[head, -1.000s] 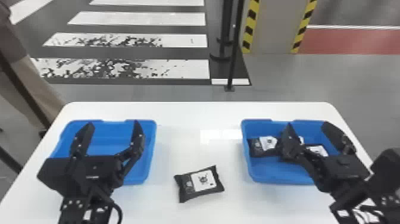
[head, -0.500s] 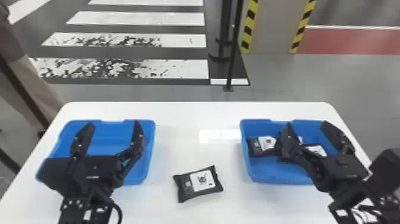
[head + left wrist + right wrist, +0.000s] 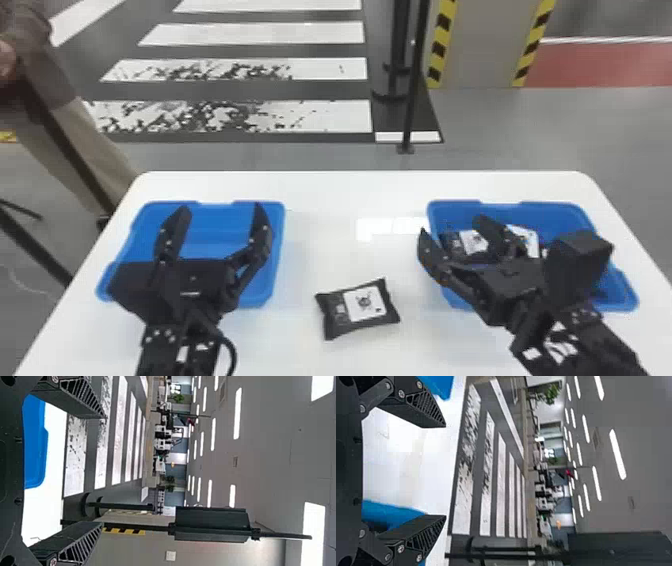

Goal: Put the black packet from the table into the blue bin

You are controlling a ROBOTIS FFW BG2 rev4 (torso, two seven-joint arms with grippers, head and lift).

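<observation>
- Down at the near side, the left end effector [image 3: 221, 206], on its black jointed arm, is hanging in front of the left-hand bin in the head view; its two flat black fingers are standing wide apart, and the left wrist view [image 3: 104, 470] is showing the same broad gap.
- Across from it, the right end effector [image 3: 451, 225] is hanging in front of the right-hand bin's inner side; its fingers are likewise standing wide, with a gap between them.
- Between the two arms, the soft black rectangular packet [image 3: 357, 308] is lying flat and a little askew on the white smooth-topped table [image 3: 320, 250], its white printed label facing up, apart from both bins.
- Farther back, the left-hand blue plastic bin [image 3: 215, 227] is standing on the table.
- Opposite, the right-hand blue plastic bin [image 3: 555, 217] is holding black packets with white labels [image 3: 472, 241], partly hidden behind the right end effector.
- Beyond the table, white crossing stripes [image 3: 250, 34] are running over the grey floor [image 3: 560, 130].
</observation>
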